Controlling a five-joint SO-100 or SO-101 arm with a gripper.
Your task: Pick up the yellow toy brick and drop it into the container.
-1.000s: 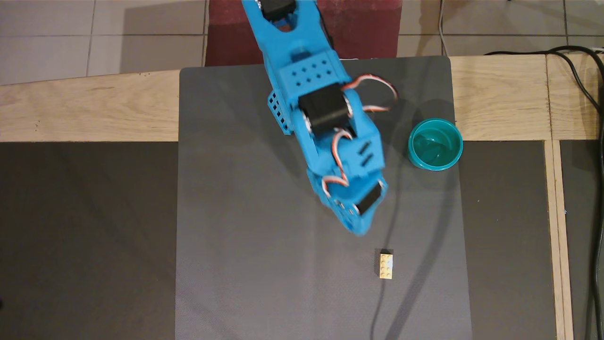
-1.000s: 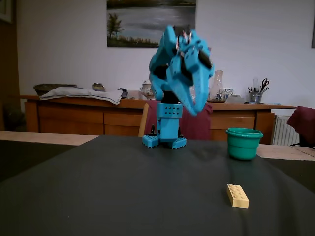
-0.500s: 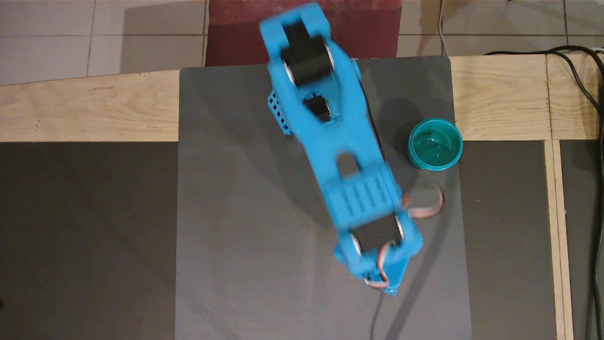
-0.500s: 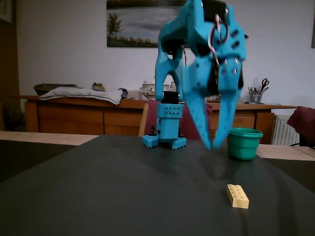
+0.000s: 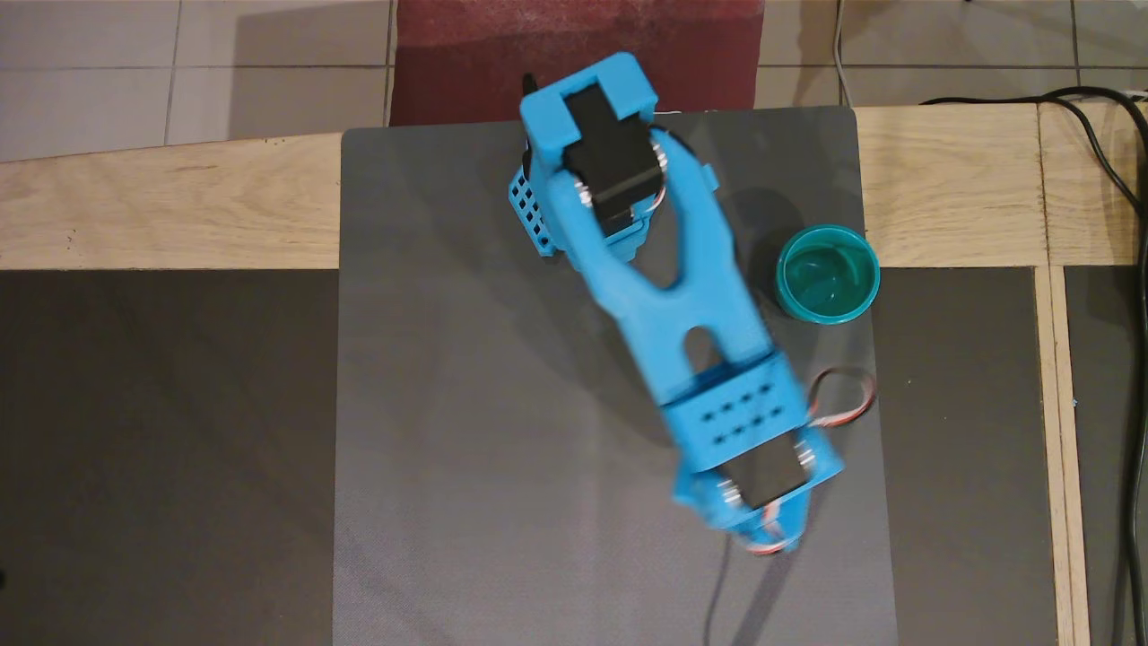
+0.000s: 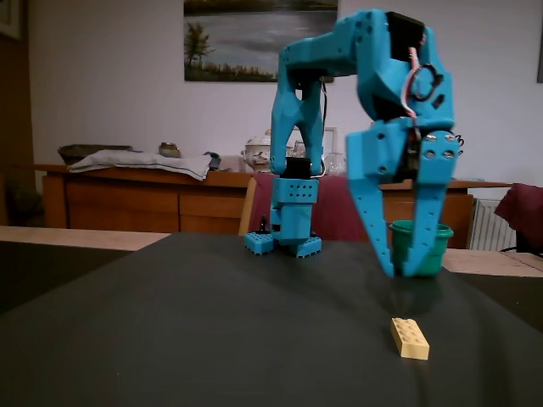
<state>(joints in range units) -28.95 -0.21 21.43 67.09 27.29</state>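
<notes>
The yellow toy brick [image 6: 410, 337] lies flat on the dark mat, seen only in the fixed view; in the overhead view the arm hides it. My blue gripper [image 6: 399, 271] points straight down, its tips a few centimetres above the mat and roughly over the brick, not touching it. Its jaws stand slightly apart with nothing between them. The teal-green container [image 5: 783, 274] stands upright and empty at the mat's right edge, beside the arm. In the fixed view the container [image 6: 438, 244] shows just behind the gripper's right finger.
The arm's base [image 6: 284, 242] stands at the far end of the grey mat [image 5: 466, 404]. The wooden table edge [image 5: 170, 211] and dark panels surround the mat. Black cables [image 5: 1112, 170] run along the right side.
</notes>
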